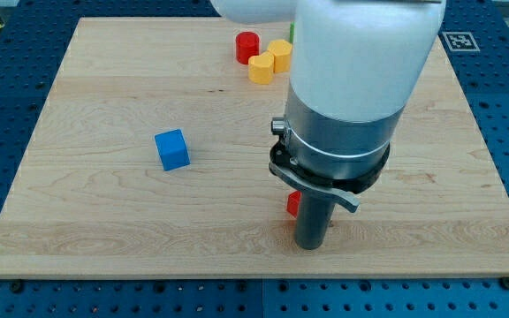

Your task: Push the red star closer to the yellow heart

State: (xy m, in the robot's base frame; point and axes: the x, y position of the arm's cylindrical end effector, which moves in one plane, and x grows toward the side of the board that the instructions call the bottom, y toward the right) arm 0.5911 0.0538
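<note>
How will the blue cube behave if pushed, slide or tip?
The blue cube sits flat on the smooth wooden board, so it likely slides rather than rolls. It looks squat, so tipping seems unlikely. An off-centre push would probably spin it. My tip is just right of the view's middle.

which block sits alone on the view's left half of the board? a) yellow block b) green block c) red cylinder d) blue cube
d: the blue cube stands by itself on the view's left, while the red cylinder and two yellow blocks cluster near the view's top.
</note>
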